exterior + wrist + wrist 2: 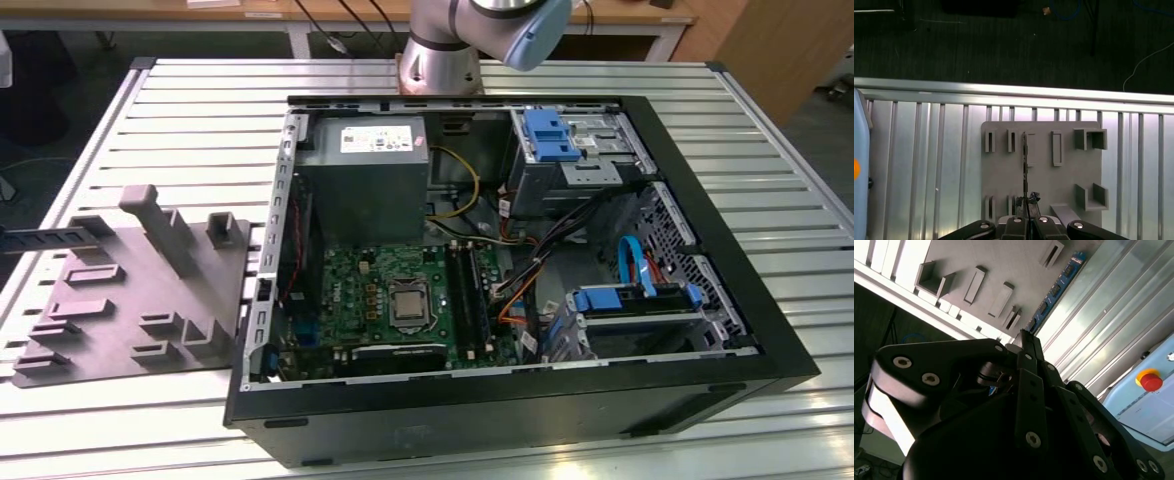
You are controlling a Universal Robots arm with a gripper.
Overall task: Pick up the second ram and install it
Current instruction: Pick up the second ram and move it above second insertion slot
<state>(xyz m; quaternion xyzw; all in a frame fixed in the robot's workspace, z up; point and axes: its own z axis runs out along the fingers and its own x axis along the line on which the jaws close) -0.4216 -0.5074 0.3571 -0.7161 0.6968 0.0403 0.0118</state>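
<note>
Both wrist views show my gripper [1027, 201] clenched on one end of the second ram [1054, 292], with the grey tray's [1004, 175] raised slot walls flanking it. The open computer case [507, 425] sits well apart.

Exterior view looks down on PC case [467, 415] & grey tray [134, 300]; both wrist views share tray.

- A robotics lab or test workshop, not a home or an office.
- An open computer case [694, 395] lies on a ribbed aluminium table [774, 130] with its boards and wiring bared.
- A robot arm's base [441, 60] stands just beyond the case.
- A grey moulded tray [120, 300] (slots and pockets all over) sits beside the case, on the exterior view's left.
- Wood-topped benches [334, 15] stand farther beyond the case.
</note>
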